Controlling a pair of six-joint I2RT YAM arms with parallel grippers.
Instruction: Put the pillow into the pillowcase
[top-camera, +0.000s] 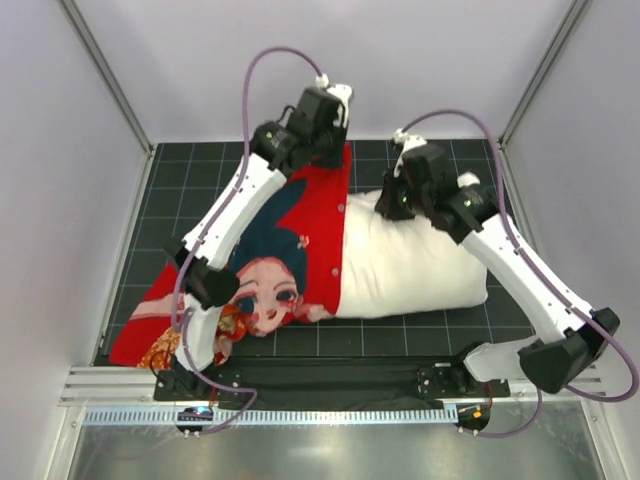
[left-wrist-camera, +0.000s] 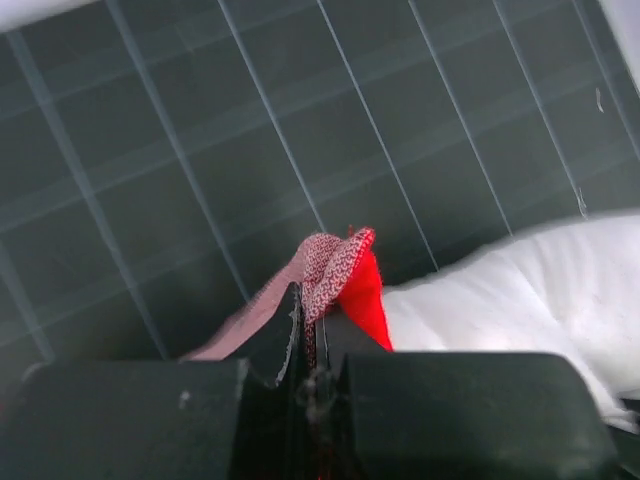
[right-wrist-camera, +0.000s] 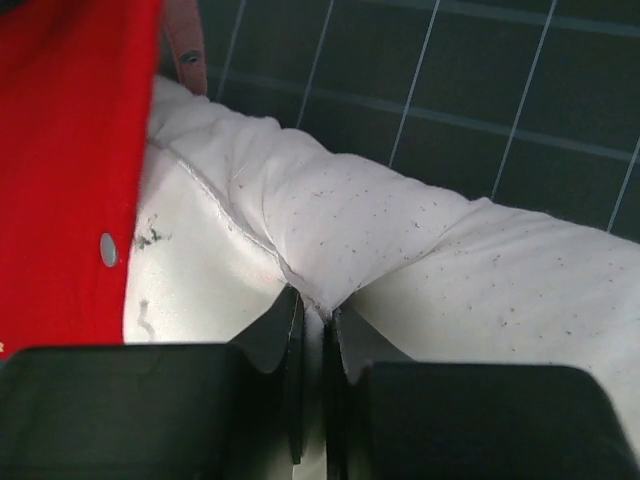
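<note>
pillow (top-camera: 415, 265) axis left-right, left end in pillowcase (top-camera: 305, 215) | left gripper (left-wrist-camera: 312, 332) pinches pillowcase | right gripper (right-wrist-camera: 318, 318) pinches pillow

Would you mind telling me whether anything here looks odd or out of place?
The pillow carries scattered dark specks and a smudge beside the pillowcase edge, so it looks soiled. Nothing else stands out.

Both arms reach far forward, elbows bent outward. The left gripper (left-wrist-camera: 312, 335) is clamped on the pillowcase (left-wrist-camera: 340, 265) edge. The right gripper (right-wrist-camera: 315, 315) pinches a pillow (right-wrist-camera: 400, 230) seam, its fingers nearly together.
</note>
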